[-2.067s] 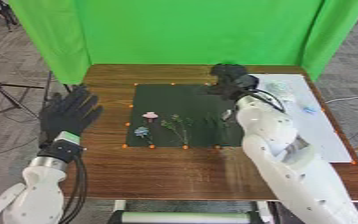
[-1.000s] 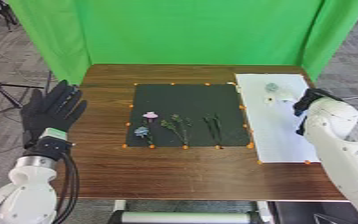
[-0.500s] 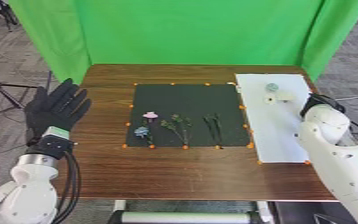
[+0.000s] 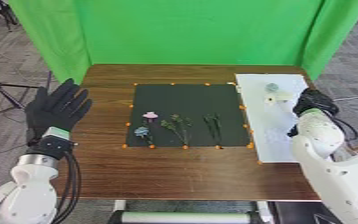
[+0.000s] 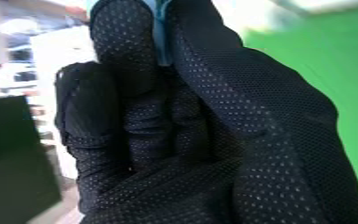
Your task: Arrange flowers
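Observation:
My right hand [image 4: 315, 101] is over the right edge of the white board [image 4: 277, 145]. In the right wrist view, my right hand [image 5: 269, 115] pinches a light blue thing [image 5: 163, 37] between thumb and finger. A pale blue-green flower [image 4: 271, 87] and a white flower [image 4: 283, 95] lie on the board's far part. On the black mat [image 4: 184, 97] are a pink flower [image 4: 150, 115], a blue flower [image 4: 142, 131], leafy green sprigs [image 4: 177, 125] and dark green stems [image 4: 213, 126]. My left hand [image 4: 53, 112] is held open beside the table's left edge.
Orange dots mark the edges of the mat and board. The brown table [image 4: 184, 175] extends in front of the mat, and a green curtain [image 4: 198, 32] hangs behind it. A black tripod [image 4: 5, 92] stands on the floor at the left.
My right hand has moved from the mat's far right corner to the white board's right side, then slightly back toward the board. The blue thing seen on the board earlier is out of sight there.

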Robot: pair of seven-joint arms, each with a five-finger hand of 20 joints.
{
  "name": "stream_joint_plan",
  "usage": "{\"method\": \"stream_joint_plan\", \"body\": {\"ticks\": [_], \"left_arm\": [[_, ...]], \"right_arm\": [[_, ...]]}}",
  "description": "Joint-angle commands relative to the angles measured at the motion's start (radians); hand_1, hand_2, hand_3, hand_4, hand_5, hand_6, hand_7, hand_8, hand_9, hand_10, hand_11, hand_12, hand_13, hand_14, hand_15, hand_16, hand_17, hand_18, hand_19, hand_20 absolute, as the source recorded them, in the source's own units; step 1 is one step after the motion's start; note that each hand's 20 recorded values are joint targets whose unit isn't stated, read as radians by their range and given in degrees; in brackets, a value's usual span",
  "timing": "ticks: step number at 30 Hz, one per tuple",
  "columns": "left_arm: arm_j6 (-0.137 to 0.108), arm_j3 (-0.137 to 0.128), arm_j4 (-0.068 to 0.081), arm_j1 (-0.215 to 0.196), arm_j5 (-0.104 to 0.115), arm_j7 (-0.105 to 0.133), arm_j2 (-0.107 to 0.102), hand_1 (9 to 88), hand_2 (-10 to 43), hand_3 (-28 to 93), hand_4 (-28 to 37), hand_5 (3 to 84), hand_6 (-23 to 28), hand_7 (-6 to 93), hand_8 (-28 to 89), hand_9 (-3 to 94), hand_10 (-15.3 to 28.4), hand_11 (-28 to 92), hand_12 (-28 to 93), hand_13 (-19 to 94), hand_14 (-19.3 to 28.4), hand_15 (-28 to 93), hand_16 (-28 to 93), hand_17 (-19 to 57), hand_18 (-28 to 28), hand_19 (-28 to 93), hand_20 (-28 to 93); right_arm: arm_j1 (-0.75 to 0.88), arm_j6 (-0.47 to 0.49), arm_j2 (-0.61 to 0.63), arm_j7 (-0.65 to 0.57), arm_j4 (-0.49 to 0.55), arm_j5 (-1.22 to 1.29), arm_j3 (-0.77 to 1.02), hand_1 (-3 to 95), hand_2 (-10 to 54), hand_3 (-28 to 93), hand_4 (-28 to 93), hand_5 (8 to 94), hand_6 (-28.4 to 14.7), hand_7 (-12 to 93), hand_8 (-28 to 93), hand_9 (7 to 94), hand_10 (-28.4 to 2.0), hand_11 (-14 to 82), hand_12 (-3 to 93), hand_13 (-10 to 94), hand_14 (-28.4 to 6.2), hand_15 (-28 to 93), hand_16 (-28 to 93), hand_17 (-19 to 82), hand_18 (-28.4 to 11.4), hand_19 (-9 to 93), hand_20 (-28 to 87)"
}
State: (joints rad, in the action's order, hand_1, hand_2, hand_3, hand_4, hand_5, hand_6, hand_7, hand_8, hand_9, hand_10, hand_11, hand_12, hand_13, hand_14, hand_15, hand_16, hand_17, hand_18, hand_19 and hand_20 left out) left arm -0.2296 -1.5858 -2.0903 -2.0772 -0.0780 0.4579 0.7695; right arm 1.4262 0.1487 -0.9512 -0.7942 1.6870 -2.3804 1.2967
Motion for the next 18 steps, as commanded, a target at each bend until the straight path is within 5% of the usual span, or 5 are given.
{"method": "stream_joint_plan", "body": {"ticks": [1,10,18], "left_arm": [[0.022,-0.005,0.012,-0.012,-0.016,-0.039,0.035,26.6,12.7,72,-28.3,42.8,8.0,16.3,-9,35.0,14.3,22,10,25,15.5,42,-9,-4.4,15.9,41,10],[0.031,0.059,0.041,0.063,-0.023,-0.076,0.058,26.6,12.7,72,-28.3,42.7,8.0,16.3,-9,34.9,14.3,22,10,25,15.5,42,-9,-4.6,15.9,41,10],[0.035,0.072,0.045,0.084,-0.038,-0.106,0.061,26.7,12.8,71,-28.3,42.8,8.1,16.3,-9,35.0,14.6,22,11,25,15.6,43,-9,-4.5,16.0,41,10]], "right_arm": [[-0.120,-0.088,-0.125,0.133,0.137,0.035,-0.130,65.9,-9.5,74,-27,71.7,-1.8,40,10,82.8,-9.8,13.6,45.3,74,-4.6,41,42,57,-6.1,89,11],[-0.226,-0.064,-0.262,0.348,0.026,-0.163,-0.407,65.4,-9.5,74,-27,71.2,-1.5,41,9,82.6,-9.4,13.8,45.7,74,-4.5,41,43,56,-6.9,89,12],[-0.246,0.001,-0.320,0.387,-0.021,-0.171,-0.517,65.2,-9.5,74,-27,71.0,-1.2,42,9,82.3,-9.1,13.9,45.6,74,-4.3,41,43,56,-8.0,89,13]]}}
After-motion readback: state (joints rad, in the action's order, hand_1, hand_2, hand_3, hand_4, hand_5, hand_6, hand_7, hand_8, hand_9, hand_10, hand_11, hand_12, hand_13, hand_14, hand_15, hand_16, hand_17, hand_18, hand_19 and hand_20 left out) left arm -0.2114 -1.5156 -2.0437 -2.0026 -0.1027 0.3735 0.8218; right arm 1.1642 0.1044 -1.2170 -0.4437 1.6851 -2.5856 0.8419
